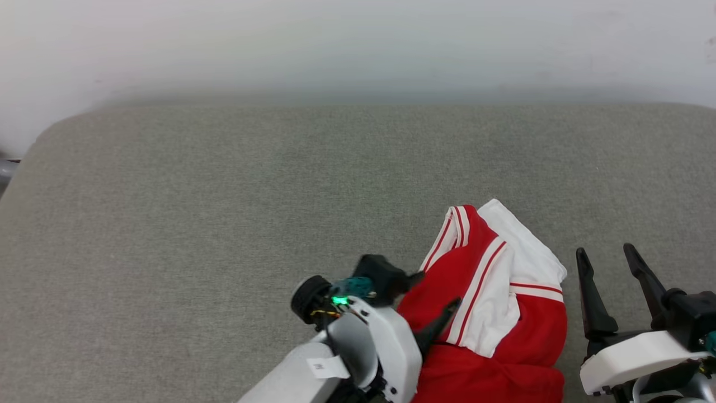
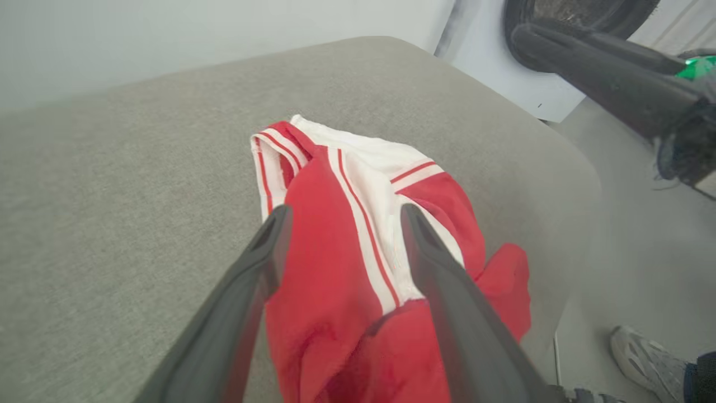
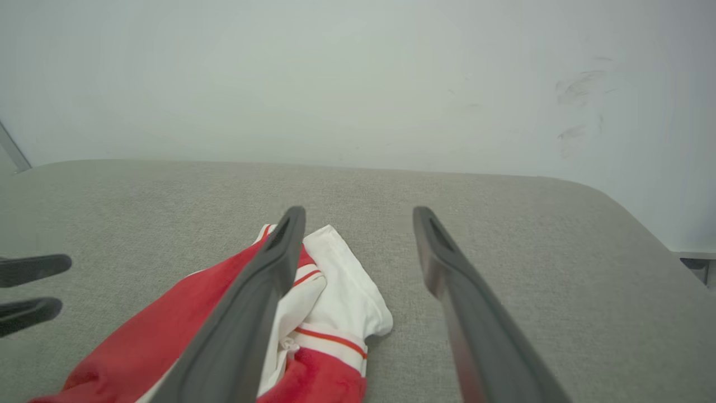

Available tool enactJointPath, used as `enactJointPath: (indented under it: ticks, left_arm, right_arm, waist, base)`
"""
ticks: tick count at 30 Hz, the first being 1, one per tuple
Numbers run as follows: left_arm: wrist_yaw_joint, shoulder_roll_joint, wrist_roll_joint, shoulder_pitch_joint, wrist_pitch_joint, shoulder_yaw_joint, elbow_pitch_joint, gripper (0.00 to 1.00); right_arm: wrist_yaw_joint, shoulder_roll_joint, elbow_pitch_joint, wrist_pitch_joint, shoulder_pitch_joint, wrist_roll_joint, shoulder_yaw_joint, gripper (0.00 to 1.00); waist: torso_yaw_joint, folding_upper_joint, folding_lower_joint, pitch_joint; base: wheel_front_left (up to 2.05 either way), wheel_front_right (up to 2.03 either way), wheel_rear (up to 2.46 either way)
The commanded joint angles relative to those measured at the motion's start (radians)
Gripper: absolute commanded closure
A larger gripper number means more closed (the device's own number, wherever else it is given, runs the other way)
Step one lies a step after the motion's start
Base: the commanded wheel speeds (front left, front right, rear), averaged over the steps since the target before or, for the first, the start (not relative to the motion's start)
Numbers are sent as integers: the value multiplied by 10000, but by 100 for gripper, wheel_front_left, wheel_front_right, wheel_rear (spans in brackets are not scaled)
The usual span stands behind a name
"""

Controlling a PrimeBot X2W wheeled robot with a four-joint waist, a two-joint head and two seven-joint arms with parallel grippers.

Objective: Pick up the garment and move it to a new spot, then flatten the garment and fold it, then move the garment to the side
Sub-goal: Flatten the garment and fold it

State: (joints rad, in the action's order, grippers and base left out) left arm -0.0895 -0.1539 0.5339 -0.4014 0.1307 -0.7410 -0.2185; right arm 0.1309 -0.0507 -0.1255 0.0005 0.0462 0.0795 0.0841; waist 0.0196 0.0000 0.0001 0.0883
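The garment point(image 1: 492, 313) lies crumpled on the grey padded surface point(image 1: 224, 224) at the lower right: red fabric with white, red-striped sleeve ends uppermost. My left gripper point(image 1: 438, 289) is open at the heap's left edge, its two dark fingers pointing over the red cloth. In the left wrist view the garment point(image 2: 335, 263) lies between and below the spread fingers of that gripper point(image 2: 347, 211), with nothing pinched. My right gripper point(image 1: 606, 252) stands open just right of the heap, above bare surface. From the right wrist, the garment point(image 3: 335, 296) sits under the left finger of the right gripper point(image 3: 361, 214).
A pale wall point(image 1: 358, 45) runs along the surface's far side. The surface's rounded right edge point(image 2: 582, 184) drops to the floor, where a person's shoe point(image 2: 643, 352) stands. Broad bare surface stretches left and behind the garment.
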Motion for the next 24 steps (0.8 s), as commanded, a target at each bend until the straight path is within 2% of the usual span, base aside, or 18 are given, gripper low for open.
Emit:
enactJointPath:
  ticks: [1,2,5,14,15,17,24]
  left_arm:
    - [-161,96,164,-253,384,-289,-127,0]
    - [-305,214,419,-490,984,-817,-257,0]
    - [-375,241,703,-691,1458,-1278,-335,0]
    - [-416,190,1270,-1412,2234,-2319,-949,0]
    - [-417,187,1321,-1489,2221,-2383,-1033,29]
    - [-417,157,1397,-1614,2090,-2445,-1180,100]
    - [-384,-8,1344,-1879,1303,-2236,-1437,100]
  right_arm:
    - [-3,9,6,-26,-167,-14,-8,0]
    - [-5,8,35,-86,-297,26,-10,0]
    - [-5,9,88,-122,-352,64,5,0]
    - [-5,8,273,-324,-616,185,-46,0]
    - [-5,8,292,-361,-649,196,-46,0]
    - [-5,9,339,-391,-676,201,-28,0]
    - [-3,9,497,-490,-638,249,80,0]
  waist:
    - [-192,0,-1,207]
    - [-350,0,-1,389]
    - [-479,0,-1,557]
    - [-788,0,-1,952]
    - [-808,0,-1,976]
    - [-829,0,-1,1007]
    - [-678,0,-1,910]
  base:
    - [0,0,0]
    - [0,0,0]
    - [0,0,0]
    - [0,0,0]
    - [0,0,0]
    - [0,0,0]
    - [0,0,0]
